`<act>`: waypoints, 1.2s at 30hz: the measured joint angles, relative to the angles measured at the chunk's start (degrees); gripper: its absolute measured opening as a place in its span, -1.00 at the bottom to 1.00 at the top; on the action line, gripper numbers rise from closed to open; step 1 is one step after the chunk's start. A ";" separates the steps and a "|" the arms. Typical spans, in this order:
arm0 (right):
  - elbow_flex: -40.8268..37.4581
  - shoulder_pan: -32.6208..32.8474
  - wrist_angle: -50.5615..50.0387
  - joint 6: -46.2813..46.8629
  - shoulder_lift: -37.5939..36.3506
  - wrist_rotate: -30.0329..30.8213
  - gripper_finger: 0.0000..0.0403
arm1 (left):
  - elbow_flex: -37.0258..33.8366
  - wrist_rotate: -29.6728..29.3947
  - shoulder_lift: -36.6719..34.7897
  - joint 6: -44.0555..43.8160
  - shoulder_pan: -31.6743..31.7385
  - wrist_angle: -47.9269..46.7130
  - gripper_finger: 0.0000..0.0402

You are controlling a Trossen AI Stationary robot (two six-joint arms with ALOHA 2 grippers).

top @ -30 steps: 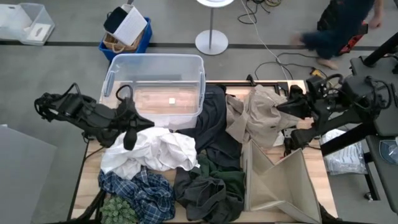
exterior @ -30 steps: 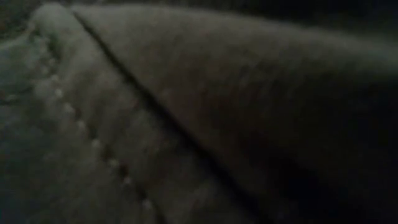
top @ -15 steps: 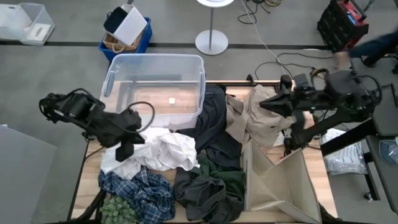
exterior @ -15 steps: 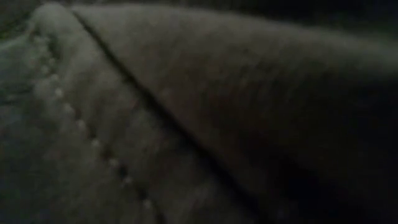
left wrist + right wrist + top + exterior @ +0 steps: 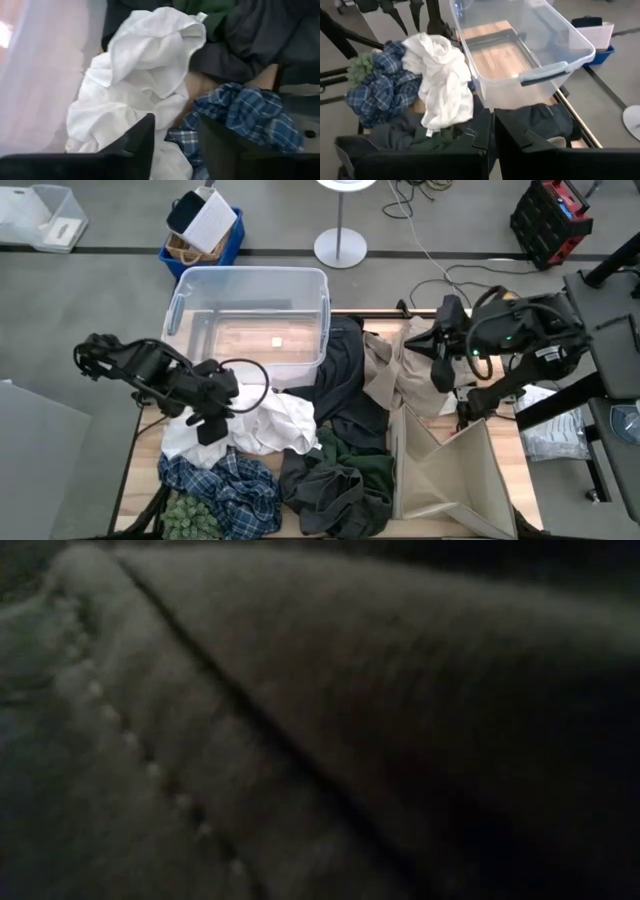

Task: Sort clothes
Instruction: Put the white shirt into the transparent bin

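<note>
Clothes are heaped across the middle of the table, all crumpled. White shirt sits just in front of the clear plastic bin — bunched, deep folds, a small tag at one edge, nothing legible on it. Blue-and-white plaid shirt lies at the near-left, touching the white one, next to a small green leafy plant. Dark grey garment and dark green garment are tangled together at front centre. A long dark piece runs from the bin's right side down into the pile. Beige garment is draped at the right, by the folded cardboard box.

Left gripper hangs over the left edge of the white shirt, fingers spread, holding nothing. Right gripper is above the beige garment; fingers nearly together with a thin gap, nothing between them.

Low camera is blocked — just dark fabric with a stitched seam filling the view.

No readable brand or writing anywhere.
</note>
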 joint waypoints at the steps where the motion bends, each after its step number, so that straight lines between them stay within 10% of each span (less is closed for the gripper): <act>1: 0.01 -0.07 -0.17 0.00 -0.20 0.01 -0.94 | -0.18 -0.62 0.26 0.20 0.00 0.01 -0.25; 20: 0.03 -0.11 -0.34 0.41 -2.49 0.18 -0.94 | -33.90 -5.83 -8.36 -13.05 -8.79 12.70 0.05; 36: 0.01 -0.10 -0.37 0.23 -1.83 1.57 -0.94 | -40.87 -10.80 -8.65 -15.06 -9.38 15.41 0.05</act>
